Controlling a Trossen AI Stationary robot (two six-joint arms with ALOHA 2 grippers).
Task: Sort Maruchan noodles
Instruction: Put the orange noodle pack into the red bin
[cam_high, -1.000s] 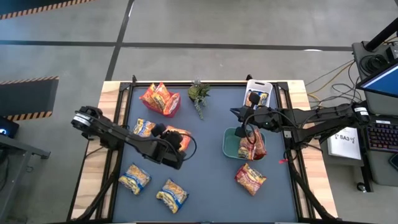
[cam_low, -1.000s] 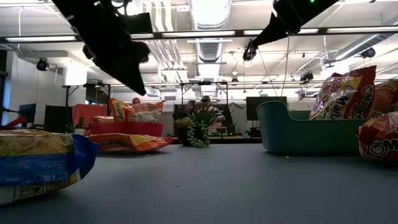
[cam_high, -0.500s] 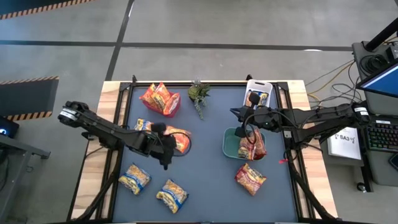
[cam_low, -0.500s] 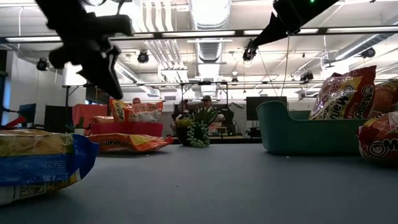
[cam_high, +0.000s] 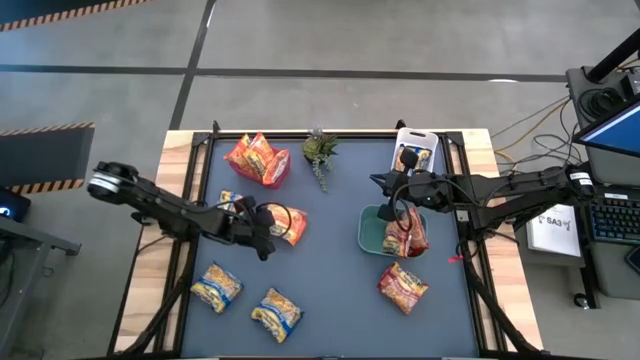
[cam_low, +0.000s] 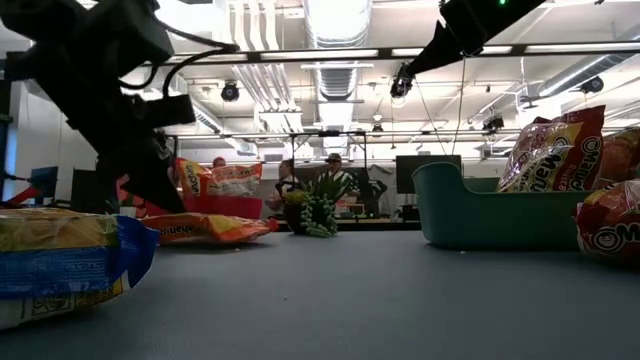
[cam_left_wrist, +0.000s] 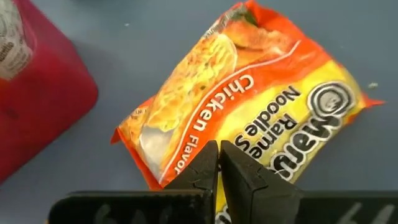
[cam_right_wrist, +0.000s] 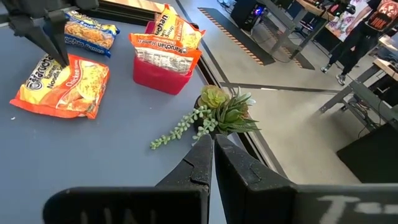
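Left of centre in the high view, the left gripper (cam_high: 262, 232) is hanging over the dark mat (cam_high: 340, 300) with its fingers pressed together, gripping nothing; its tips are sitting at the near edge of an orange chicken-flavour packet (cam_high: 284, 222) lying flat on the mat. From the left wrist view that orange packet (cam_left_wrist: 249, 118) is filling the middle of the frame, and the closed fingers (cam_left_wrist: 202, 171) are meeting just above its lower edge, so whether they are touching the wrapper is not something I can tell. A red bin (cam_high: 258, 160) is standing toward the upper left of the high view with two orange packets propped upright inside it. Just left of the left gripper, a yellow-and-blue packet (cam_high: 232, 204) is lying partly hidden by the arm, and two more yellow-and-blue packets (cam_high: 217, 286) (cam_high: 277, 311) are lying at the lower left. Right of centre, a teal bin (cam_high: 372, 232) is holding red packets (cam_high: 405, 236), and another red packet (cam_high: 402, 285) is lying on the mat below it. The right gripper (cam_high: 382, 183) is waiting above the teal bin, its fingers closed on nothing. A small green plant (cam_high: 320, 152) is sitting at the top centre of the mat.
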